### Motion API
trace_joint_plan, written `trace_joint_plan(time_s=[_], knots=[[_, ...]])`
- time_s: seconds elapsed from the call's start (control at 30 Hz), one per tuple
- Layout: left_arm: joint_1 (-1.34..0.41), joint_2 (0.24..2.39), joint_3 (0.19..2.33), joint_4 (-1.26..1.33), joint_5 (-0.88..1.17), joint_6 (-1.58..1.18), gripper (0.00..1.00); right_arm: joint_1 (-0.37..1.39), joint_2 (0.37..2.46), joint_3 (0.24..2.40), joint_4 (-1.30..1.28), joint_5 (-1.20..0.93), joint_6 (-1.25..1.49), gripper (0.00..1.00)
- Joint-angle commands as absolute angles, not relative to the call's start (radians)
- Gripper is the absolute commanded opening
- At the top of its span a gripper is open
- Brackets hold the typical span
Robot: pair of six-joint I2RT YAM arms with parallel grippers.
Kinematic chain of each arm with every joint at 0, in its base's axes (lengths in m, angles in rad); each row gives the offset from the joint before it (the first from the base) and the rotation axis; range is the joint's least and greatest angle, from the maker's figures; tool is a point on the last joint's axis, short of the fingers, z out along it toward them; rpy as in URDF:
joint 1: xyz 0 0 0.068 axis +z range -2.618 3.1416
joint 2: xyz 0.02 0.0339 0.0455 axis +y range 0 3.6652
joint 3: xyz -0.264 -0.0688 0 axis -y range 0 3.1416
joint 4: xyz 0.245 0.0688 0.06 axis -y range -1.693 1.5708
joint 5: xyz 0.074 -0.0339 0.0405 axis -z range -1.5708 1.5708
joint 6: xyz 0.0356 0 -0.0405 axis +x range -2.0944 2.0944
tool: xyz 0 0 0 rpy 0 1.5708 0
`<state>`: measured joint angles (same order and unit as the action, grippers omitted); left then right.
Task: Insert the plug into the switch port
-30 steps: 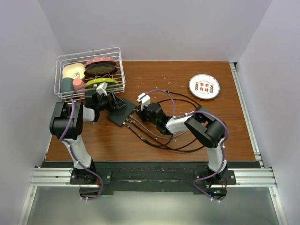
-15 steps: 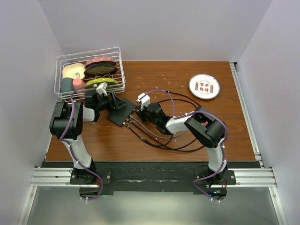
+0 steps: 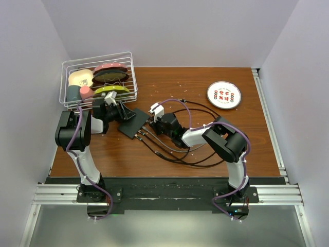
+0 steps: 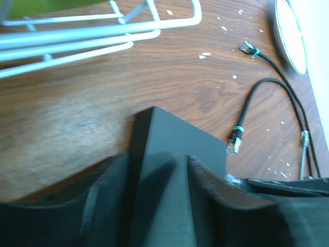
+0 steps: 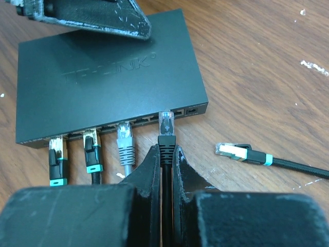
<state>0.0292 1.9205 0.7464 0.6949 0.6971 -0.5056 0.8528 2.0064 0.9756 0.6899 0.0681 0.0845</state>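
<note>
The switch (image 3: 134,123) is a flat matte-black box lying on the wooden table. Its port row (image 5: 177,112) runs along the edge facing my right arm, and three cables sit plugged in there. My right gripper (image 5: 165,149) is shut on the black boot of the plug (image 5: 165,123). The plug's clear tip sits right at the mouth of a port beside the grey cable. My left gripper (image 4: 157,159) straddles the switch's far corner (image 4: 154,116), with its fingers still open around it. One left finger (image 5: 87,15) lies over the switch's top.
A loose plug (image 5: 234,152) with a teal band lies right of the switch, its black cables looping across the table (image 3: 205,77). A white wire basket (image 3: 131,67) of dishes stands behind the left arm. A round white disc (image 3: 224,95) sits at the back right.
My left gripper's fingers have closed in on the switch's corner. The right gripper and its plug have hardly moved.
</note>
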Motion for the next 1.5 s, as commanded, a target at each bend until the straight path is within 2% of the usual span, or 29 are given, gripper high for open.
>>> trace_joint_plan(time_s=[0.0, 0.47, 0.9, 1.47], knots=[[0.021, 1.947, 0.776, 0.775, 0.818, -0.545, 0.46, 0.865, 1.977, 0.974, 0.661, 0.054, 0.06, 0.0], [0.009, 1.953, 0.811, 0.701, 0.782, -0.492, 0.47, 0.868, 1.873, 0.888, 0.663, 0.092, 0.054, 0.0], [-0.029, 1.994, 0.848, 0.672, 0.824, -0.495, 0.45, 0.884, 1.95, 0.858, 0.768, 0.137, 0.103, 0.0], [-0.032, 2.006, 0.867, 0.641, 0.821, -0.489, 0.44, 0.894, 1.919, 0.87, 0.779, 0.176, 0.101, 0.0]])
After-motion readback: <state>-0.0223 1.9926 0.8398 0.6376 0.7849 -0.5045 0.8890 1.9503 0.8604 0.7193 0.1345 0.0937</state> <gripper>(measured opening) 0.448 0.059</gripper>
